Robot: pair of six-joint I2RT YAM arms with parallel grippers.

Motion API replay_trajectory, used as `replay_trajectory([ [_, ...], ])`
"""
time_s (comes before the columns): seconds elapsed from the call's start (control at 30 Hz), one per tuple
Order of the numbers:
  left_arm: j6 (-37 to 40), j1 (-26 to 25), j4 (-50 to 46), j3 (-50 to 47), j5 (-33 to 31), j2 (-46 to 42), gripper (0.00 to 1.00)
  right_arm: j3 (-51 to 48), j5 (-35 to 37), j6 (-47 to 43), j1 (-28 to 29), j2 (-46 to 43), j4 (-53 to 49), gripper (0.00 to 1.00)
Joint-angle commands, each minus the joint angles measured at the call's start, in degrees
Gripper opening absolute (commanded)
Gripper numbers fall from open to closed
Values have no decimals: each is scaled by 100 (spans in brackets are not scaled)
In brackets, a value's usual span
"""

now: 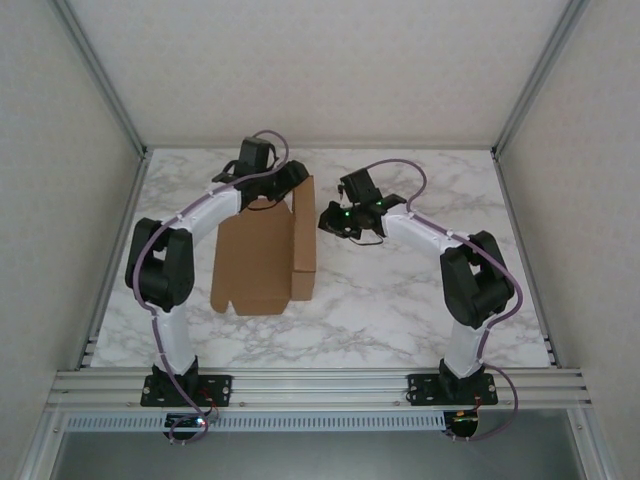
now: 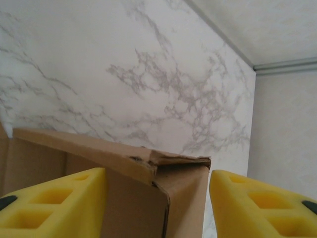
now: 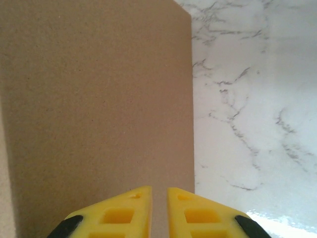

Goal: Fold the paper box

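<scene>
Counter (image 1: 420,300): marble; you have the paper box (image 1: 255,265) lying on it, left of centre.
Box shape: left-hand panel flat, long right-hand wall (image 1: 303,240) standing upright.
Left tool (image 2: 157,173): at the box's far end, jaws wide, straddling a creased upper corner (image 2: 173,161); you see clear space beside the right finger.
Right tool (image 3: 158,191): jaws narrow, just a slit between the tips, pointed at that wall's outer face; you cannot tell whether it touches.

Paper box (image 1: 255,265) sits left of middle; its raised right wall blocks sideways path. Right hand (image 1: 326,222) just beside that wall. Worktop (image 1: 400,300) right of box: wide open room. Side walls (image 1: 60,200) shut in edges.
</scene>
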Motion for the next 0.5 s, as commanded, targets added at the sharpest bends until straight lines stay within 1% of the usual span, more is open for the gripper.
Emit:
replay_trajectory([
  [0.0,503,-323,-700,553,63,101,53,-78,-10,187,45,-84,337,15],
  [0.13,1038,-755,-1314,1049,-201,326,49,-356,286,237,51,-259,449,14],
  [0.27,1407,-1171,-1605,1057,-675,439,49,-950,962,381,13,-753,422,17],
  [0.33,1534,-1395,-1689,1058,-883,507,48,-1231,1376,476,-38,-1049,249,19],
  [0.4,1742,-1654,-1830,1168,-1184,631,47,-1536,1993,567,-130,-1450,-99,24],
  [0.47,1892,-1896,-2007,1326,-1471,793,46,-1898,2561,731,-252,-1909,-357,27],
])
